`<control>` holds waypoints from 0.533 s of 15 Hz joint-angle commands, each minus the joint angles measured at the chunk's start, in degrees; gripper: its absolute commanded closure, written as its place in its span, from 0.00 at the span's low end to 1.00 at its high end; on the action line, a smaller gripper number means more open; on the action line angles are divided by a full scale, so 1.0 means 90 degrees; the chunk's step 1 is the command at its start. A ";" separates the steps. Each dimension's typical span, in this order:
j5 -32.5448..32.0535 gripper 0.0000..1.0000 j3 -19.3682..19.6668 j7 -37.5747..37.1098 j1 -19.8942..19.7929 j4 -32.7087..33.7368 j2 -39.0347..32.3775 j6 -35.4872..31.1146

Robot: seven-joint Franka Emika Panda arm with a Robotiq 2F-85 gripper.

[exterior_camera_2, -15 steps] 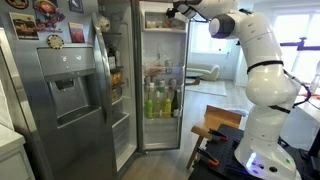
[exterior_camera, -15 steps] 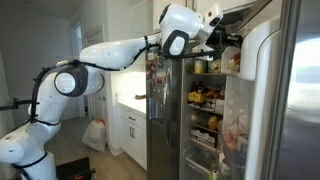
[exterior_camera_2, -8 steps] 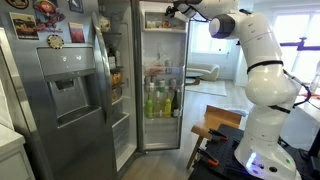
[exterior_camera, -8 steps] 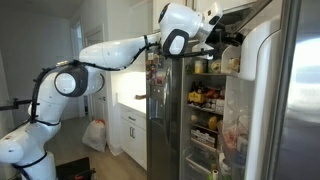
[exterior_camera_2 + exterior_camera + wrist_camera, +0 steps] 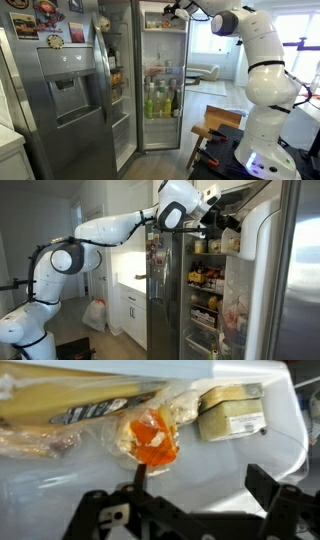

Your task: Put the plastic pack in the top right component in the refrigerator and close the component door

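Note:
In the wrist view the plastic pack [image 5: 152, 438], clear film round something orange, lies on the white floor of a compartment [image 5: 240, 460] of the refrigerator. My gripper [image 5: 200, 485] stands open just in front of it, with the left finger [image 5: 140, 472] close under the pack and nothing between the jaws. In both exterior views the gripper [image 5: 228, 222] [image 5: 172, 10] reaches into the top of the open refrigerator [image 5: 300, 280] [image 5: 160, 60], at the inner side of its white-lined door [image 5: 262, 225]. I cannot make out the compartment's own door, only that it is not closed over the opening.
Beside the pack lie a wrapped pale block [image 5: 230, 415] and a long yellowish pack [image 5: 70, 410]. Shelves hold bottles and jars [image 5: 160, 100]. The other steel door [image 5: 65, 90] has a dispenser. White cabinets [image 5: 130, 305] and a white bag [image 5: 93, 315] stand behind the arm.
The gripper has opened and let go of the plastic pack. In an exterior view the arm's wrist has shifted slightly upward.

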State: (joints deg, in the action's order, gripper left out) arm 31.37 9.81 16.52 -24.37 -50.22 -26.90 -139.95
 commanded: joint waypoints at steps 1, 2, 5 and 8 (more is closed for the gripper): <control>-0.0053 0.00 -0.0003 -0.0167 0.0080 -0.0594 0.0766 0.1045; -0.0081 0.00 0.0015 -0.0200 0.0102 -0.0658 0.0901 0.1284; -0.0344 0.00 0.0091 -0.0410 0.0161 -0.0912 0.1365 0.2115; -0.0797 0.00 0.0129 -0.0683 0.0199 -0.1150 0.1798 0.3170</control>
State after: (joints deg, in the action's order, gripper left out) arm 27.71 10.20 12.83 -23.82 -54.89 -16.59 -118.24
